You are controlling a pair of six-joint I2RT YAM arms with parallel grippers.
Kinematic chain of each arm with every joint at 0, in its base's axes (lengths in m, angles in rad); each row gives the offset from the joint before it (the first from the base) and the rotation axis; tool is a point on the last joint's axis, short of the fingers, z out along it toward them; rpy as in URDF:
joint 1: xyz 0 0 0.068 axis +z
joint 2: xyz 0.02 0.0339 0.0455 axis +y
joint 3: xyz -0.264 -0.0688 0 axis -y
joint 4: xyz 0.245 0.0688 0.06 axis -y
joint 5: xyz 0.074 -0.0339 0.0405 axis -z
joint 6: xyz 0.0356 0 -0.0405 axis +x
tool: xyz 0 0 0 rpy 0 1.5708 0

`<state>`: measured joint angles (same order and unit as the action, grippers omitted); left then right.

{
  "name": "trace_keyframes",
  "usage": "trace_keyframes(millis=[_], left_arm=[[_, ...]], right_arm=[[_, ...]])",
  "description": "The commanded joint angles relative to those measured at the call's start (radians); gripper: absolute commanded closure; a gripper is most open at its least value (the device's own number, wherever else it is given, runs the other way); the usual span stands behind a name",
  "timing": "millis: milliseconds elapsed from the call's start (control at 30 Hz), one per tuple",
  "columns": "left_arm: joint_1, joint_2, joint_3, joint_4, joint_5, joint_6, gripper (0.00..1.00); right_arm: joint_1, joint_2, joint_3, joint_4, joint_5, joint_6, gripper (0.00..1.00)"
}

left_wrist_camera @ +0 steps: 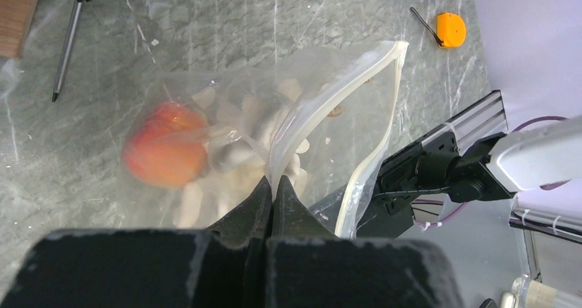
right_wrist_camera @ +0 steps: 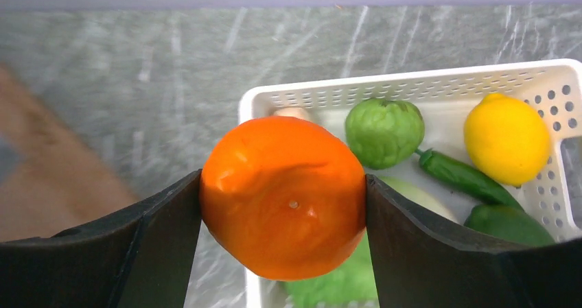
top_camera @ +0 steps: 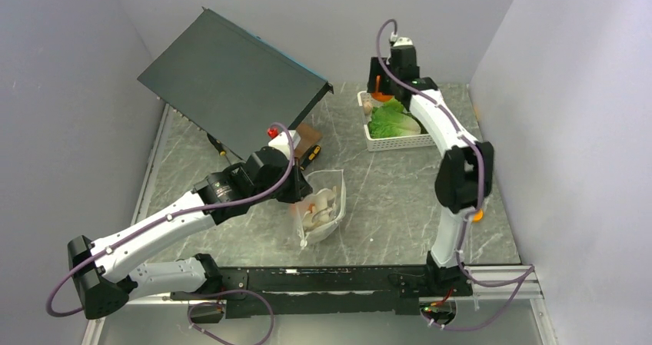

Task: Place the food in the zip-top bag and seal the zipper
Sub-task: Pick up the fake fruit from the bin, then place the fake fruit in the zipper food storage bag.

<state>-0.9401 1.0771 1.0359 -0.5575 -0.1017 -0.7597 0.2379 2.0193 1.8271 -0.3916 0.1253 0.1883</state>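
Pinching round orange point(right_wrist_camera: 283, 197) in right claw point(right_wrist_camera: 283, 184), over basket point(right_wrist_camera: 412, 85) corner

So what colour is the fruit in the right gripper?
Orange. The fruit in the right gripper shows best in the right wrist view.

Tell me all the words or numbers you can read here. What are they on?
None can be read.
The zip-top bag, the orange fruit, the white basket, the small orange gadget and the dark panel show no letters, numbers or signs.
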Motion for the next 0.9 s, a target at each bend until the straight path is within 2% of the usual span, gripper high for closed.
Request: trace_keyframes(millis=[0, 133, 233, 367, 500, 667, 767, 867], left_arm=[[0.016, -0.011, -0.009, 0.025, 0.017, -0.018, 1.0], [0.021, -0.011, -0.005, 0.037, 0.046, -0.04, 1.0], [0.022, -0.011, -0.011, 0.048, 0.07, -0.054, 1.0], [0.028, -0.004, -0.012, 0.053, 0.087, -0.071, 1.0], [0.03, 0.012, 0.007, 0.051, 0.092, -0.076, 1.0], [0.033, 0.024, 0.023, 0.058, 0.113, -0.082, 1.0], [0.038, 0.027, 0.024, 0.086, 0.141, -0.1, 1.0], [0.043, 0.038, 0.03, 0.132, 0.191, -0.128, 1.0]], right_arm=[[0.014, -0.259, -0.148, 0.06, -0.131, 0.1, 0.84], [0.051, -0.479, -0.433, 0.14, -0.194, 0.148, 0.86], [0.09, -0.62, -0.583, 0.151, -0.258, 0.191, 0.87], [0.223, -0.803, -0.742, 0.145, -0.283, 0.222, 0.89], [0.34, -0.977, -0.819, 0.078, -0.267, 0.237, 0.89], [0.357, -1.162, -0.839, -0.067, -0.207, 0.215, 0.89], [0.36, -1.233, -0.847, -0.058, -0.314, 0.17, 0.9], [0.366, -1.305, -0.904, 0.055, -0.464, 0.159, 0.9]])
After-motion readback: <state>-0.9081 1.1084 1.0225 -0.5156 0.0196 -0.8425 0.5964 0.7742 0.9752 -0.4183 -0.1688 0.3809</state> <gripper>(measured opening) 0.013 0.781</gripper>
